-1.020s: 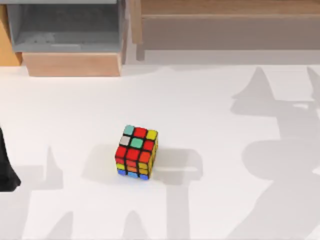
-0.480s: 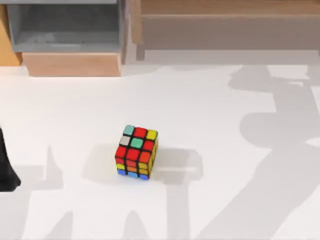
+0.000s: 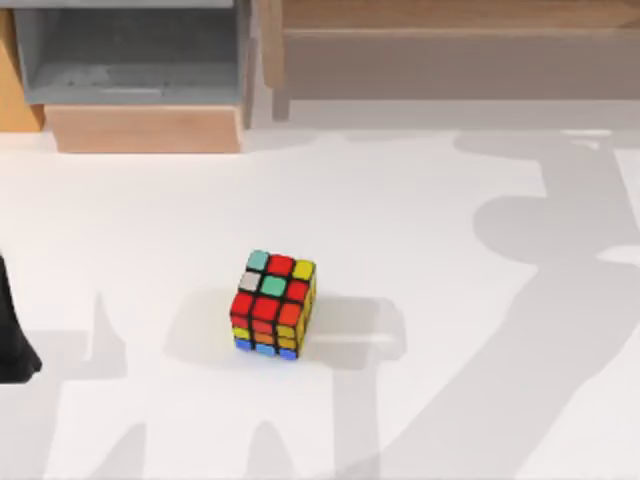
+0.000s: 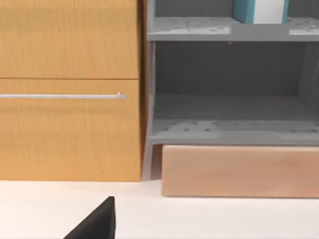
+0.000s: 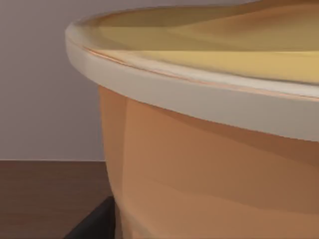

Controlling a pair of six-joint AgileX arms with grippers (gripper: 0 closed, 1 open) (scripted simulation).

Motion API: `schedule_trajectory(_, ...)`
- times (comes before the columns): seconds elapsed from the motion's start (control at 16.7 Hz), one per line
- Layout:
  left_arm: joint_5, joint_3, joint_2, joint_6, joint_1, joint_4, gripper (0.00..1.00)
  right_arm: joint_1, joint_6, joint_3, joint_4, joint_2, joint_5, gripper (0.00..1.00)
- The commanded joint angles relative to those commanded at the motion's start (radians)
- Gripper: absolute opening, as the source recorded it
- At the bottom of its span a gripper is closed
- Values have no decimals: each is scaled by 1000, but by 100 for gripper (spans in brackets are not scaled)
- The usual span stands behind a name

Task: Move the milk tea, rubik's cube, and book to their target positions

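Rubik's cube [image 3: 272,305] sat on the white table [image 3: 450,300], a little left of centre in the top view, resting flat with a mostly red face up and a row of blue stickers along its near bottom edge. Nothing touched it. At the near left edge of the top view I saw a dark part of my left arm [image 3: 12,340], well apart from the cube; whether that gripper was released or clenched I could not tell. From the left wrist camera a black finger tip [image 4: 97,224] poked into the near edge of the picture, over the white table. Beyond it stood a pale wooden block [image 4: 239,172] under a grey open shelf unit [image 4: 229,129], and beside that a wooden cabinet [image 4: 70,89] with a thin metal handle [image 4: 62,96]. On the upper shelf I made out a teal and white book [image 4: 261,11] standing upright.

From the right wrist camera the milk tea cup [image 5: 214,169] loomed very close, an orange-tan body with a cream rim and a yellowish lid, and one black finger tip [image 5: 97,224] lay right beside its wall. I could not tell whether my right gripper was grasping the cup or merely next to it. Behind the cup lay a dark brown surface [image 5: 50,194] and a plain grey wall [image 5: 40,89].

At the far side of the top view, the wooden block, the grey shelf and a long wooden shelf board [image 3: 450,40] ran along the table's back.
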Motion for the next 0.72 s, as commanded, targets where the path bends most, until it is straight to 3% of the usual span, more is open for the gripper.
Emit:
schedule_trajectory(0.06, 0, 0, 0, 0, 0, 0, 100, 0, 0, 0, 0, 0, 0, 100)
schedule_trajectory(0.72, 0, 0, 0, 0, 0, 0, 100, 0, 0, 0, 0, 0, 0, 17)
